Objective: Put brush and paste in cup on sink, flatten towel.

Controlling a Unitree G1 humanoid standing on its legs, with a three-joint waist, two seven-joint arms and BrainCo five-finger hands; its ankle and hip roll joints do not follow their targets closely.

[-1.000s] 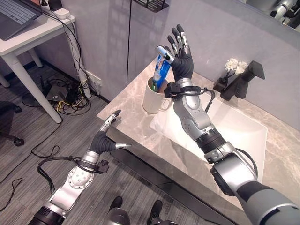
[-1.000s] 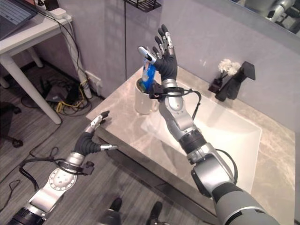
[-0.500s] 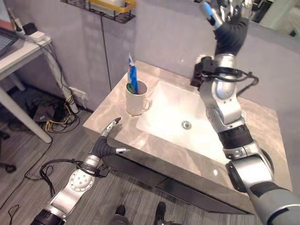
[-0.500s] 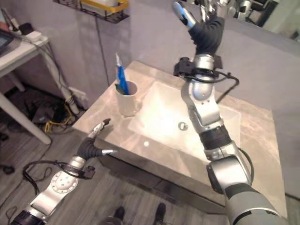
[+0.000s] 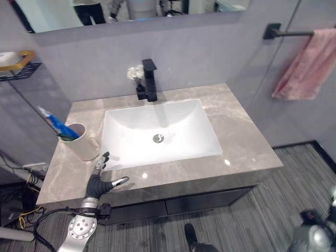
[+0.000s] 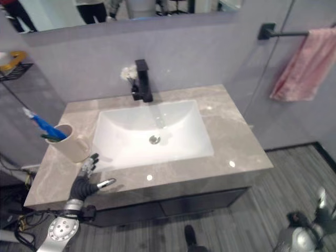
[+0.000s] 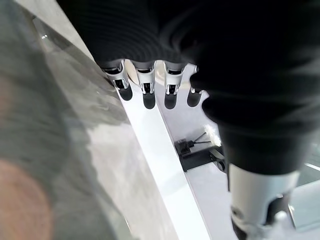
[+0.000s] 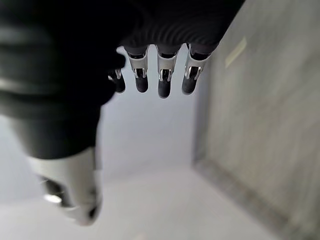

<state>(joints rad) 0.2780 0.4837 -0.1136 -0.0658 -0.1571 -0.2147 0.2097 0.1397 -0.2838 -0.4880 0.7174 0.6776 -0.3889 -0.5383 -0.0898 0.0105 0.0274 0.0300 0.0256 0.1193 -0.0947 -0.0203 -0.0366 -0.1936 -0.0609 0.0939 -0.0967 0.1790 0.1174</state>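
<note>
pink towel (image 5: 310, 65), cream cup (image 5: 80, 142), black faucet (image 5: 149, 80)

I see the cup (image 5: 80, 140) on the counter (image 5: 239, 136) left of the sink (image 5: 157, 134), brush (image 5: 67, 137) and paste (image 5: 54, 122) inside; faucet (image 5: 149, 79) behind the basin, towel (image 5: 308, 65) upper right, left hand (image 5: 100, 181) lower left.

Black faucet (image 5: 149, 80), white flowers (image 5: 135, 73), wall mirror (image 5: 131, 10)

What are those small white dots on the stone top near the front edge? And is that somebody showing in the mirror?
Left eye view: the bright spots are probably glare from lamps on the polished countertop. Right eye view: the same spots sit slightly elsewhere on the stone, as reflections would. Left eye view: the mirror reflects a person's legs.
</note>
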